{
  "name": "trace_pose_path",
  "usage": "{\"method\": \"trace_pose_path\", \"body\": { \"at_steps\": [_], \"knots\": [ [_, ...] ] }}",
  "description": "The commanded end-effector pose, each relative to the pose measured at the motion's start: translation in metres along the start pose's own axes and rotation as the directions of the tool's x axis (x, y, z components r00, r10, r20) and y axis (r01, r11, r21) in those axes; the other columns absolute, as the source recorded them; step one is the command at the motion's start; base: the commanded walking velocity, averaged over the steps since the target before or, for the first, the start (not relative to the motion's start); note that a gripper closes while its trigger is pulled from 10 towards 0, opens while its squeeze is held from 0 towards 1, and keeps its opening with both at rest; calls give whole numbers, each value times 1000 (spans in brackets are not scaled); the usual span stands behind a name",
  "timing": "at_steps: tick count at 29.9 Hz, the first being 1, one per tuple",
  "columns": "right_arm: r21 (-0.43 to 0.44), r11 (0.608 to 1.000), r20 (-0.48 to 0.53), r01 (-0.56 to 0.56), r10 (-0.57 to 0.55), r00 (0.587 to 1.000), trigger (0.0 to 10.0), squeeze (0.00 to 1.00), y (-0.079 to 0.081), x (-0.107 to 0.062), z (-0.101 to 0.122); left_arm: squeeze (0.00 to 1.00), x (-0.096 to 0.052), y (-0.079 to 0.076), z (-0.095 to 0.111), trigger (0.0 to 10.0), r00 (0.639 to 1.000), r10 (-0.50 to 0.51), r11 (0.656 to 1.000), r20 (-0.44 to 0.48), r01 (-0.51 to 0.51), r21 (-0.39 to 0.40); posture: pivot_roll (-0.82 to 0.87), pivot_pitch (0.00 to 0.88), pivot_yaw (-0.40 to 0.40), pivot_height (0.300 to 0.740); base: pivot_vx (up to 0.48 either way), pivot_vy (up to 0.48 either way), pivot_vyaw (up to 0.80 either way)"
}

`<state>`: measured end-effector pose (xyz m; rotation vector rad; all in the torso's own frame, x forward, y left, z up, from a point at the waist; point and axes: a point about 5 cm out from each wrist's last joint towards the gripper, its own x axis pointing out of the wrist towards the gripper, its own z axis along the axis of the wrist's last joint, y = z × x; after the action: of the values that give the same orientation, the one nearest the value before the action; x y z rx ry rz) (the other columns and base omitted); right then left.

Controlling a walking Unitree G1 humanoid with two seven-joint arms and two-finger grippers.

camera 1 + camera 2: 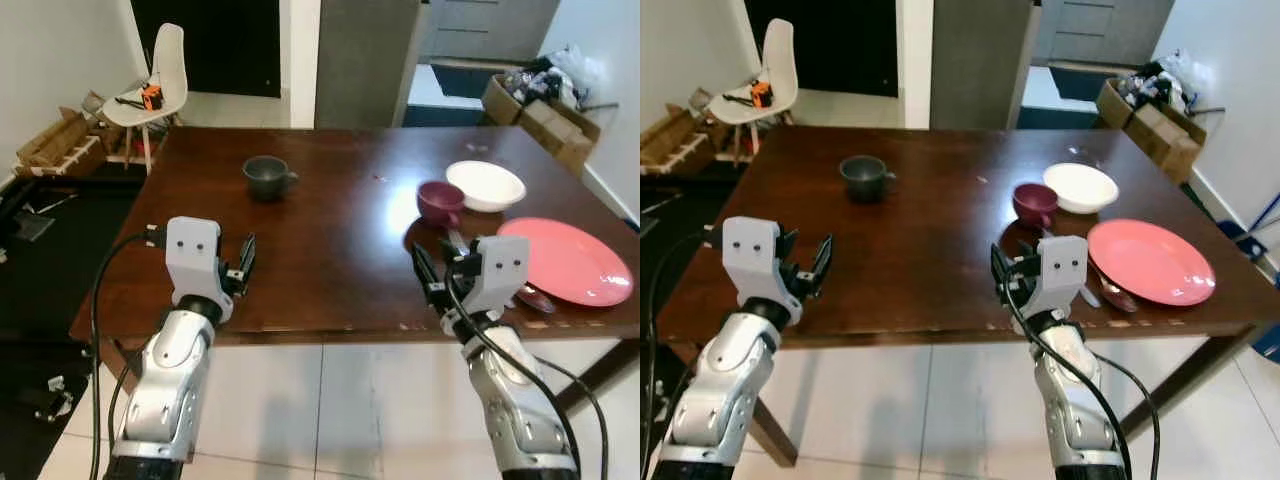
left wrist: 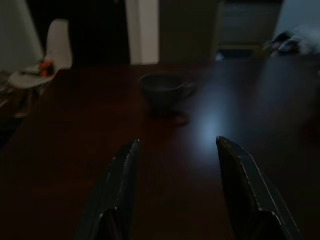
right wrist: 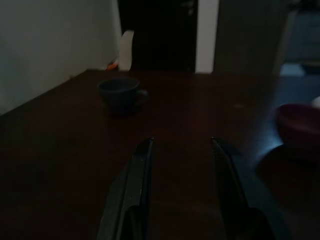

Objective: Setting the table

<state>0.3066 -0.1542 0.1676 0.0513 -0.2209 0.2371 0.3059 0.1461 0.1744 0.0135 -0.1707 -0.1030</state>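
Facing the dark wooden desk (image 1: 330, 250), you are holding both hands low at its near edge, and both are empty. Your left hand (image 1: 243, 262) is hovering with its two black fingers spread apart, as the left wrist view shows, and your right hand (image 1: 432, 272) is likewise open with a clear gap between its fingers.

Take the pink plate (image 1: 568, 260) as your landmark. It is lying flat near the desk's front right corner. A spoon (image 1: 530, 296) is resting against its near rim, partly hidden behind your right wrist, so its exact pointing is hard to tell. Just behind the plate a white bowl (image 1: 485, 185) is sitting, and a maroon cup (image 1: 440, 202) is standing upright beside the bowl, on the side away from the plate. Well apart from the plate, across the desk toward the far left, a grey cup (image 1: 268, 177) is standing upright with its handle pointing back toward the plate side.

You are probably dealing with glazed crockery: stiff, smooth, likely slippery and breakable. Pinching the grey cup by its rim or handle looks safest; the plate is round, so it has no long axis, and only its edge offers a grip.
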Motion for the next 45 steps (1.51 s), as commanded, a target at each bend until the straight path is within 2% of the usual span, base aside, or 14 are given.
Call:
{"method": "trace_pose_path", "body": {
  "at_steps": [1,21,22,24,33,45],
  "knots": [
    [-9,1000,-25,23,-23,999,10000,0,-6,-3,-4,141,0,-3,-2,10000,1000,-10,1000,-13,10,9,-53,4,57,740,480,0,0],
    [-5,1000,-19,16,-16,1000,10000,0,-5,0,-2,125,-1,-4,-1,10000,999,-30,998,-12,30,46,-47,0,60,740,475,0,0],
    [-5,1000,-19,16,-16,1000,10000,0,-6,0,-2,63,-1,-5,-1,10000,999,-31,998,-12,31,49,-47,0,60,740,0,0,0],
    [-5,1000,-19,15,-15,1000,10000,0,-6,0,-2,0,-3,-6,0,10000,999,-32,999,-8,32,33,-48,0,60,740,0,0,0],
    [-2,1000,-24,11,-11,1000,10000,0,-5,-2,-3,0,-4,0,0,10000,1000,-4,999,-4,4,33,-46,0,60,740,0,0,0],
    [22,1000,-38,-7,7,999,10000,0,-1,-1,-7,0,-3,0,0,10000,1000,-6,999,-19,6,44,-39,6,64,740,0,0,0]
  ]
}}
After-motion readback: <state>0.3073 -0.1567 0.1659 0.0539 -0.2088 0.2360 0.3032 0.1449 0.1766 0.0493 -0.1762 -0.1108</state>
